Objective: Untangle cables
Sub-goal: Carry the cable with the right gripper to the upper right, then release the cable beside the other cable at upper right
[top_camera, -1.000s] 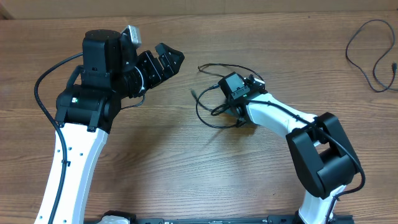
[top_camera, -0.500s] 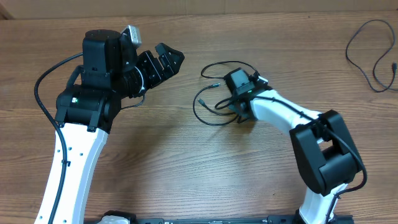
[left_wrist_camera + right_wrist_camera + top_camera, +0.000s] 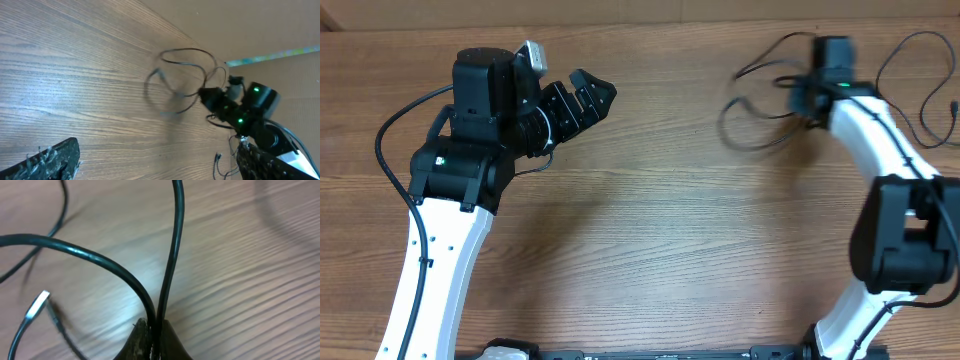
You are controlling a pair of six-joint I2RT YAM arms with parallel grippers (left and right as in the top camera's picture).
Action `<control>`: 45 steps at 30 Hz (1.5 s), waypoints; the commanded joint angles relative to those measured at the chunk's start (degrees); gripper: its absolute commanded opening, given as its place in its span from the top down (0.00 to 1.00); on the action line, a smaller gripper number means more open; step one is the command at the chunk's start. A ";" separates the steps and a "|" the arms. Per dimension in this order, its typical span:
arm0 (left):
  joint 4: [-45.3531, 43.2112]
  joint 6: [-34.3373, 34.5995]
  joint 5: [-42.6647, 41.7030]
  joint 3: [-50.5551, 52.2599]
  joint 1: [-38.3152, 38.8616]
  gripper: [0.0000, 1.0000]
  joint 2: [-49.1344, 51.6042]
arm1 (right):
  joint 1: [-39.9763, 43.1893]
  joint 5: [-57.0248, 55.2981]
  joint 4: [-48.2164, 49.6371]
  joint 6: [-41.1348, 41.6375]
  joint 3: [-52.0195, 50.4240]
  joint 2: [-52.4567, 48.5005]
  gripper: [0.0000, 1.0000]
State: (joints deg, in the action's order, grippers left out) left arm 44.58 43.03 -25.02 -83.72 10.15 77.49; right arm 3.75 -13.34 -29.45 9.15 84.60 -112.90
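Note:
A thin black cable (image 3: 757,108) hangs in blurred loops at the back right, pinched in my right gripper (image 3: 801,98). The right wrist view has the jaws shut (image 3: 152,332) on two strands of this cable (image 3: 172,245), and a silvery plug tip (image 3: 38,304) dangles at the left. From the left wrist view the same loops (image 3: 180,75) hang above the wood beside the right gripper (image 3: 212,97). A second thin black cable (image 3: 917,85) lies loose at the far right. My left gripper (image 3: 585,103) is open and holds nothing, far left of the cables.
The brown wooden table (image 3: 650,230) fills the view. The left arm's thick black wire (image 3: 390,160) loops out at the left. A cable end with a small plug (image 3: 218,159) lies on the wood at the far right.
The right gripper shut on the cable in the middle of the table, then swung it up and away to the back right. The left arm has not moved.

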 commanded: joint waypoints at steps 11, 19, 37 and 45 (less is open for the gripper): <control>-0.17 -1.27 0.13 -0.92 0.37 0.00 0.09 | 9.97 13.29 7.52 -24.55 0.61 -7.58 0.96; -0.17 -1.29 0.13 -0.92 0.37 0.00 0.09 | 8.37 6.93 12.44 -18.91 0.61 -10.23 0.96; -0.17 -1.27 0.13 -0.90 0.37 0.00 0.09 | 6.86 2.67 -10.86 -0.52 5.90 10.25 0.00; -0.17 -1.27 0.15 -0.92 0.37 0.00 0.09 | 6.86 28.13 -23.89 1.53 5.73 23.21 0.00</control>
State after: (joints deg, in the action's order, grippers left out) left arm 44.58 43.03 -24.99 -83.72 10.15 77.49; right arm 10.79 1.83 -50.96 9.04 89.67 -92.84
